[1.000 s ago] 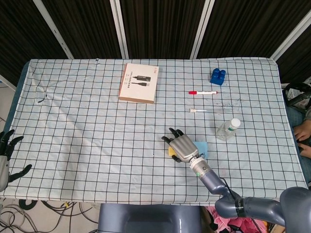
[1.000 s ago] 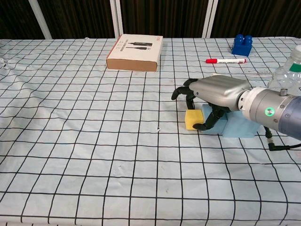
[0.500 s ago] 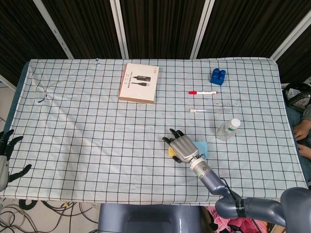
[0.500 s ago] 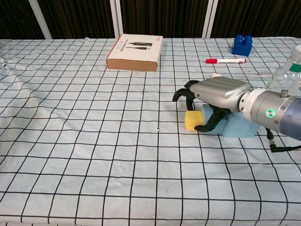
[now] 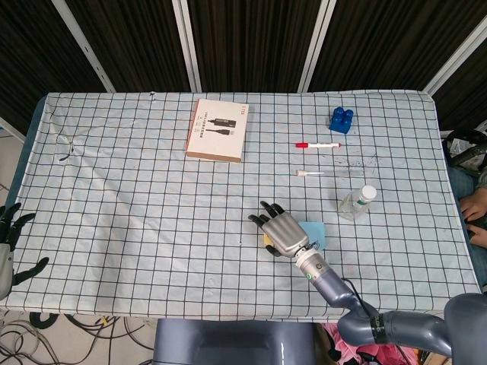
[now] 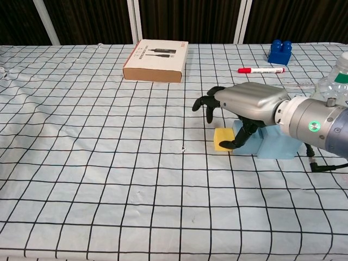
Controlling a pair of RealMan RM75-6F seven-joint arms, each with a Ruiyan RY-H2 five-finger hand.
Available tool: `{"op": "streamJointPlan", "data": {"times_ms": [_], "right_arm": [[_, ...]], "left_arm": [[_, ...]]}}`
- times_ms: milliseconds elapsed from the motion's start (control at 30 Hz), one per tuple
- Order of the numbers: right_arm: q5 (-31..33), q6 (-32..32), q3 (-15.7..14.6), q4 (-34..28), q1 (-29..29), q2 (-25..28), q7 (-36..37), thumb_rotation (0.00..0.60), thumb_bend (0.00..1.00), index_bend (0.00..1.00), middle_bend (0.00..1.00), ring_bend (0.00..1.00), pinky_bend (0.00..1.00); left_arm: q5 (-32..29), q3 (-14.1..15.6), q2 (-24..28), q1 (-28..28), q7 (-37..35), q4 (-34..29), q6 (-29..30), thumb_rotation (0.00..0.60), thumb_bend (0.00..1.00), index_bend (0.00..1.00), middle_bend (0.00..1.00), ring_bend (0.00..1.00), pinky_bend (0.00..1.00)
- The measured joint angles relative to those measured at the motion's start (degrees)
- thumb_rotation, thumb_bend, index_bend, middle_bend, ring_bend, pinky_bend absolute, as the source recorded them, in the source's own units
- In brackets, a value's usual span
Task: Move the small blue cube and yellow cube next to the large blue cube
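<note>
The yellow cube [image 6: 222, 139] lies on the checked cloth, touching the left side of the small light-blue cube [image 6: 274, 145], which stands against the large one. My right hand [image 6: 244, 103] hovers over them; its fingers [image 6: 205, 103] are lifted and spread above the yellow cube, and its thumb hangs down at the cube's right edge. In the head view the right hand [image 5: 280, 232] hides most of the yellow cube [image 5: 268, 240] and part of the large blue cube [image 5: 316, 232]. The small dark-blue block [image 5: 341, 119] stands far back on the right, also in the chest view [image 6: 279, 51]. My left hand [image 5: 11, 243] rests open off the table's left edge.
A flat cardboard box [image 5: 218, 128] lies at the back centre. A red marker [image 5: 317, 144], a small white stick [image 5: 308, 173] and a plastic bottle [image 5: 358, 202] lie between the right hand and the small dark-blue block. A person [image 5: 472, 205] sits at the right edge.
My right hand has risen and shifted slightly left, its fingers uncurling off the yellow cube, which now sits flat on the cloth. The left hand has not moved.
</note>
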Motion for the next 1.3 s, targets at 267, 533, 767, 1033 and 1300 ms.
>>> {"op": "streamJointPlan", "data": {"times_ms": [267,533,767,1033,1300], "right_arm": [[-1.0,2.8,1.6,-9.2,-0.5,5.8,-1.3,0.6,0.26,0.12,0.24,0.0,0.13],[-5.0,12.0,2.1,-20.1,-6.9,20.5,1.8,0.6,0.26,0.08,0.2,0.0,0.13],[-14.3,24.8,-2.4,-23.0,-18.9,34.0,10.3,0.6,0.25,0.06,0.14,0.0,0.13],[-18.2,40.5,-7.2,-13.2,-32.9,34.0,18.7,0.6,0.24,0.04,0.11,0.0,0.13],[-17.0,42.8,-9.3,0.9,-39.1,25.7,21.6,0.6,0.24,0.04,0.1,0.0,0.13]], "left_arm": [[0.0,0.0,0.0,0.1,-0.2,0.0,0.1,0.6,0.11,0.21,0.07,0.0,0.0],[0.6,0.2,0.1,0.2,-0.1,-0.2,0.5,0.6,0.11,0.21,0.07,0.0,0.0],[0.4,0.0,0.1,0.6,0.4,-0.4,1.3,0.6,0.11,0.21,0.07,0.0,0.0],[0.4,1.2,0.6,1.4,1.3,-1.2,1.1,0.6,0.11,0.21,0.07,0.0,0.0],[0.7,2.0,1.0,2.0,1.2,-1.9,1.2,0.6,0.11,0.21,0.07,0.0,0.0]]}}
